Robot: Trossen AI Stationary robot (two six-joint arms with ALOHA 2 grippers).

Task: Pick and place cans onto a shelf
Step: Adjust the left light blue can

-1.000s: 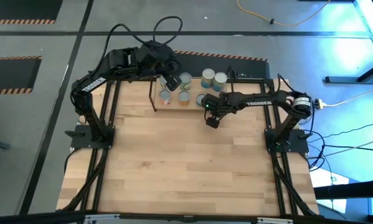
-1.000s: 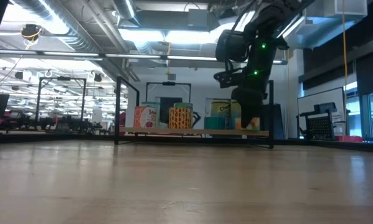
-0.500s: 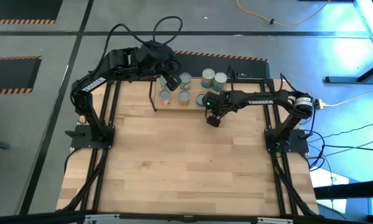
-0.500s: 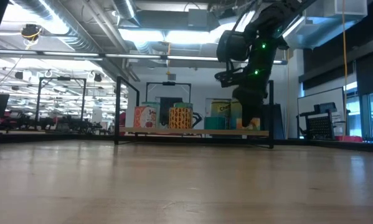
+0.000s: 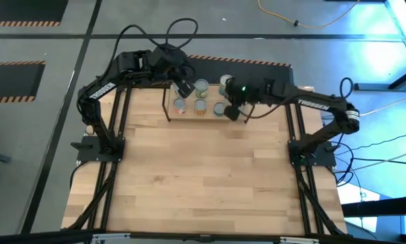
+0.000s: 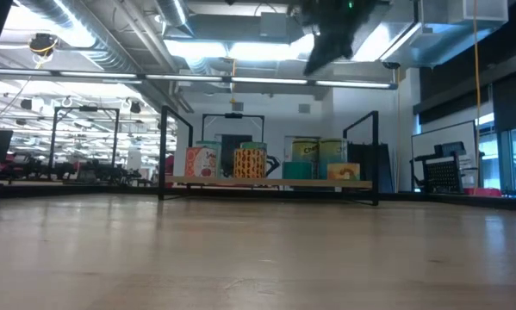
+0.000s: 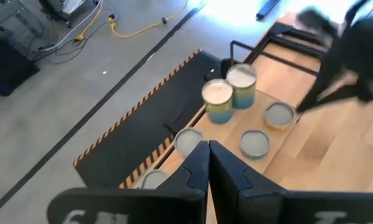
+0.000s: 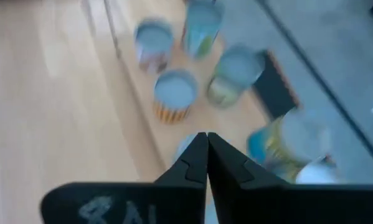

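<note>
table (image 5: pixel 203 176) lying bare up front | cans (image 6: pixel 251 163) sitting grouped on the shelf (image 6: pixel 266 182) at the far edge | right gripper (image 5: pixel 232 113) hanging over them, fingers pressed together | left gripper (image 5: pixel 184 88) hovering beyond, fingers together too

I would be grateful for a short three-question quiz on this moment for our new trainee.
1. True or false: the left gripper is holding a can.
2. In the low view, where do the cans stand? A) on the shelf; B) on the tabletop in front of it; C) stacked on one another.
3. Fill in: in its wrist view, the right gripper has its fingers ____ (open or shut).

Key: 1 false, its fingers are shut on nothing; 2 A; 3 shut.
</note>
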